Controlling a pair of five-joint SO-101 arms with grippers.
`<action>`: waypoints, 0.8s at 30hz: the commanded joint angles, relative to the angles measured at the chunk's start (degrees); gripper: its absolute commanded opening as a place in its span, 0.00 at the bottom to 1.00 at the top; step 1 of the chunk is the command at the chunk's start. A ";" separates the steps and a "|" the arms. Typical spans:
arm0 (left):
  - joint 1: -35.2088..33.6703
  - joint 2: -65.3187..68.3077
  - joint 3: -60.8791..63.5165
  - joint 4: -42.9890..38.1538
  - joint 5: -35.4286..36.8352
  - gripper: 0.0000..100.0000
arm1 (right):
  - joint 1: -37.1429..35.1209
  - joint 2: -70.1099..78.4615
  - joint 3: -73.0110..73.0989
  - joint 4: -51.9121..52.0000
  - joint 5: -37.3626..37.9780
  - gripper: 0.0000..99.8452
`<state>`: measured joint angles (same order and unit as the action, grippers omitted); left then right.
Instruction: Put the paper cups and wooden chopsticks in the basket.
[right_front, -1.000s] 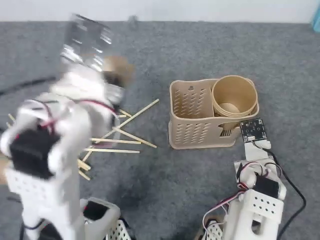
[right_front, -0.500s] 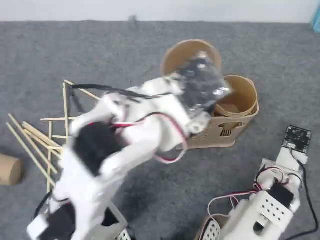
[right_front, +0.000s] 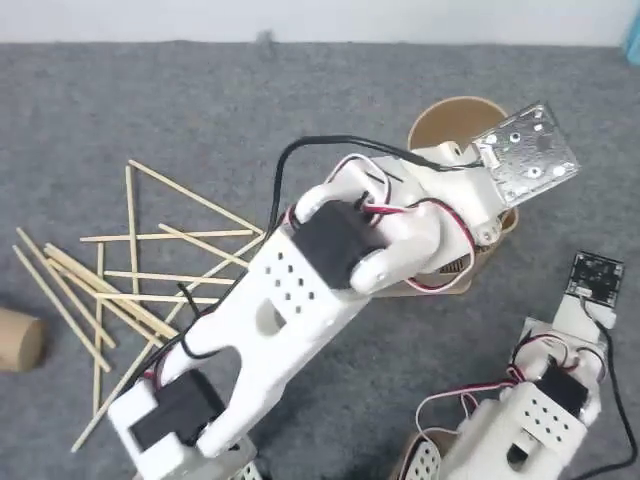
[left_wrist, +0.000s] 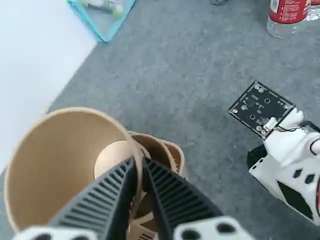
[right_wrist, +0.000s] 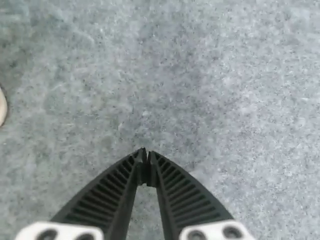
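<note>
Left wrist view: left gripper (left_wrist: 139, 164) pinched tight on the rim wall of 1 paper cup (left_wrist: 60, 165).
Held cup hangs mouth-up, just above and beside the nested cups (left_wrist: 162, 150) in the basket (right_front: 455, 283). Judged: a small shift over that stack before release. The chopsticks (right_front: 130, 265) lie crossed in a loose heap on the carpet. Right gripper (right_wrist: 145, 166) closed, empty.
</note>
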<state>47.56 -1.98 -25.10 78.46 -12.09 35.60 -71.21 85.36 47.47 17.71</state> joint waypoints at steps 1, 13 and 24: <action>0.26 0.53 -1.63 -1.76 -0.62 0.01 | -1.19 -1.01 -1.76 -1.10 -0.26 0.01; 0.26 0.62 -6.64 6.59 2.64 0.20 | -1.63 -1.01 -1.67 -1.10 -0.26 0.01; -4.84 0.18 -24.84 22.15 6.59 0.23 | -1.63 -1.01 -1.76 -1.10 -0.35 0.01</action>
<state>46.59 -0.84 -39.69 93.67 -6.64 34.46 -71.21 85.36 47.47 17.71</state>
